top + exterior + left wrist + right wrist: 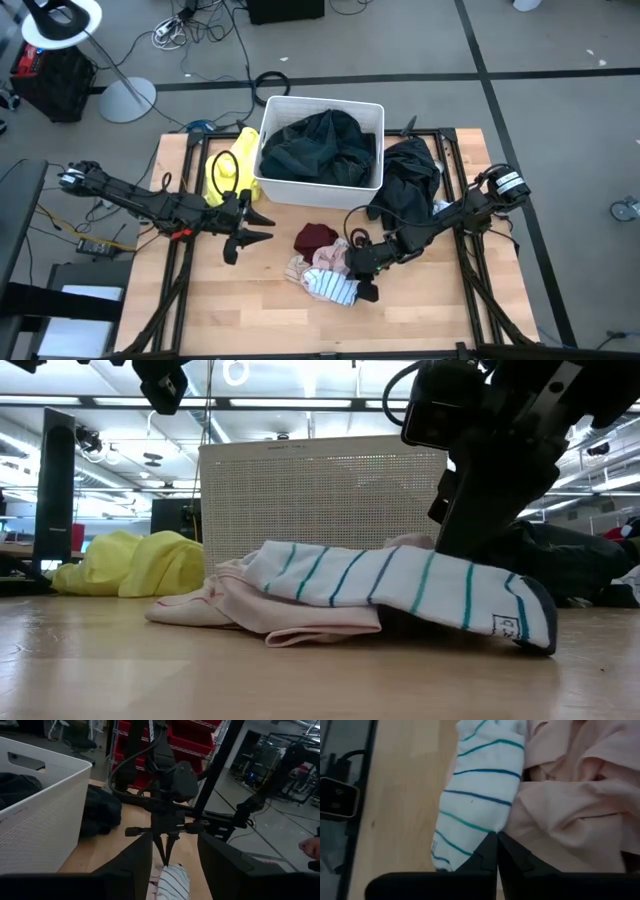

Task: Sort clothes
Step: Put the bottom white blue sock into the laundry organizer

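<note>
A white sock with teal stripes lies on a salmon pink garment at the table's middle, with a maroon garment just beyond them. My right gripper is shut, low over the line where the sock meets the pink cloth. It also shows in the high view. My left gripper is open and empty, raised to the left of the pile. A yellow garment lies left of the white bin. A black garment lies to the bin's right. My right gripper points its shut fingertips down at the sock's edge, beside the pink cloth. I cannot tell whether the tips touch or pinch any cloth. The sock lies raised on the pink garment, which is rumpled on the table.
The bin holds dark green and black clothes. Bare wood lies along the table's near edge and at its left. Black frame rails run along both sides of the table. A person's hand shows beyond the table.
</note>
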Controlling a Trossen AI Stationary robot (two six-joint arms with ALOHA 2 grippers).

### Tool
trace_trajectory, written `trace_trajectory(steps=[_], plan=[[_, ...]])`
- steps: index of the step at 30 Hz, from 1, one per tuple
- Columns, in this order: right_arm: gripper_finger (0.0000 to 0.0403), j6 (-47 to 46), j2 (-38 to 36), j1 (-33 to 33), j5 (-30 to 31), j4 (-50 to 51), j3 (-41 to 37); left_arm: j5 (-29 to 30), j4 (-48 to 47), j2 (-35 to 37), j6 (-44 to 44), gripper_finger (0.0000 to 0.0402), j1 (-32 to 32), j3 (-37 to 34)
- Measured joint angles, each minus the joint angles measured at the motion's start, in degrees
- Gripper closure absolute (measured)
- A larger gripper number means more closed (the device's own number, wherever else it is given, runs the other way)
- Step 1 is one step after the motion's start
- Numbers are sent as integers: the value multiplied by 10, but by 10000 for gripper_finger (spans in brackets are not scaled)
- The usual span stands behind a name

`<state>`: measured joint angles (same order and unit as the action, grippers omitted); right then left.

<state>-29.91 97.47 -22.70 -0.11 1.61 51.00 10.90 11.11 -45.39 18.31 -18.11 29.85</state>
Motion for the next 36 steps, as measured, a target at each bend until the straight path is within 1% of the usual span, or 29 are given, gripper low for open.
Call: trace_trajectory(steps=[4,7,9,12,17,21,25,30,34,36], plan=[[399,-23,0,0,-4,0,0,0,-2,0,4,238,0,0],[400,-45,0,0,-4,18,14,2,-3,0,47,238,1,0],[401,-40,0,0,-4,32,33,9,-4,0,62,239,2,0],[401,-10,-1,0,7,70,71,19,-6,0,59,238,2,0],[402,66,-3,7,37,195,175,32,-9,0,56,238,2,0],[402,131,-3,18,92,305,271,46,-21,0,48,239,2,0],[402,181,-3,35,143,382,359,67,-40,0,48,239,2,0],[402,237,-3,60,190,431,459,82,-62,4,73,239,2,0],[403,282,-3,80,233,435,532,107,-114,18,107,239,2,0],[403,302,-4,92,245,435,566,118,-142,30,126,239,2,0]])
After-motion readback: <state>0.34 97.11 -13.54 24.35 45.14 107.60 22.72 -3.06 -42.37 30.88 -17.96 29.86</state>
